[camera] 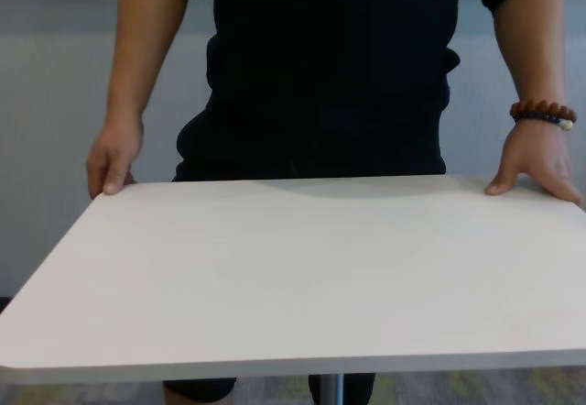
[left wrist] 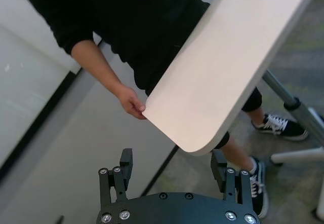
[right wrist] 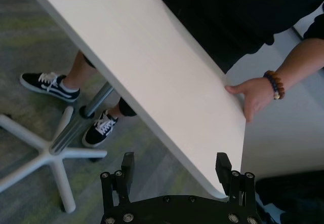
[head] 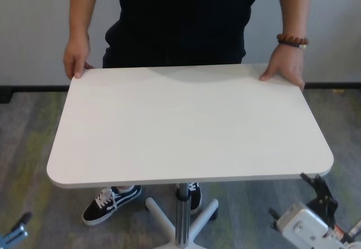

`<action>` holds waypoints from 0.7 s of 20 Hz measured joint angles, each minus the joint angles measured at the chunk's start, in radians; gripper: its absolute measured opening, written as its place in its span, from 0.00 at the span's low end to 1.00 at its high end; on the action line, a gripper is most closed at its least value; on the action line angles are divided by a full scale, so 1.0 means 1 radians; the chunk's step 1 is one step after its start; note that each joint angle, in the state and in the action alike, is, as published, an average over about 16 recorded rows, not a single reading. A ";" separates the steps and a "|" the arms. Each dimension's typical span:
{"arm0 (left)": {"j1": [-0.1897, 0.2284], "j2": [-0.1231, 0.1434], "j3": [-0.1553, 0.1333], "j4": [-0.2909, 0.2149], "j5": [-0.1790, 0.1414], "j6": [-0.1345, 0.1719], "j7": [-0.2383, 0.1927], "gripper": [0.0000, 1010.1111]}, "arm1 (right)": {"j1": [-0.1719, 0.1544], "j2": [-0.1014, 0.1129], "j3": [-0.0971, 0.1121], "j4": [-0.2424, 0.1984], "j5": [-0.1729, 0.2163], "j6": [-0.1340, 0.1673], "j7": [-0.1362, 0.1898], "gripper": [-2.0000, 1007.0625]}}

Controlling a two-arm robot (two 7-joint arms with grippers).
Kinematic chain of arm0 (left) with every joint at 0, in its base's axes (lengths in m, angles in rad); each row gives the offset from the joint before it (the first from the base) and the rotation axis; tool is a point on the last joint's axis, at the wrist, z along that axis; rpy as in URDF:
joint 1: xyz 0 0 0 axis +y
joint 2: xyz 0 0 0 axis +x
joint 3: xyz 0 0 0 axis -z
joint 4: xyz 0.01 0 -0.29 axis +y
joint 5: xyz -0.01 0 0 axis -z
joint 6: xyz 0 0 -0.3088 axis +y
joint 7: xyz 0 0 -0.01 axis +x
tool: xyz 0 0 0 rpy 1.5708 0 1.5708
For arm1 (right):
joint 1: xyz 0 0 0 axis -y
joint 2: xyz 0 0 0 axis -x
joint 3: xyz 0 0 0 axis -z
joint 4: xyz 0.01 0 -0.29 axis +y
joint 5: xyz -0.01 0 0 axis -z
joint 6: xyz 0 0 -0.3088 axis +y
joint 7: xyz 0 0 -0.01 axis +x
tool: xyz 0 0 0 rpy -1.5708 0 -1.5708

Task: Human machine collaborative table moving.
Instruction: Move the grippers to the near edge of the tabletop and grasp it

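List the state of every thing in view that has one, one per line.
table: upright, top level and bare, not gripped by the robot.
human: standing at the far edge, one hand on each far corner.
left end effector: open, just short of a near corner.
right end effector: open, just short of the other.
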 joint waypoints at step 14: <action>-0.149 -0.082 0.209 0.065 0.570 0.215 0.075 0.99 | 0.061 -0.028 -0.052 0.066 -0.109 0.109 0.075 1.00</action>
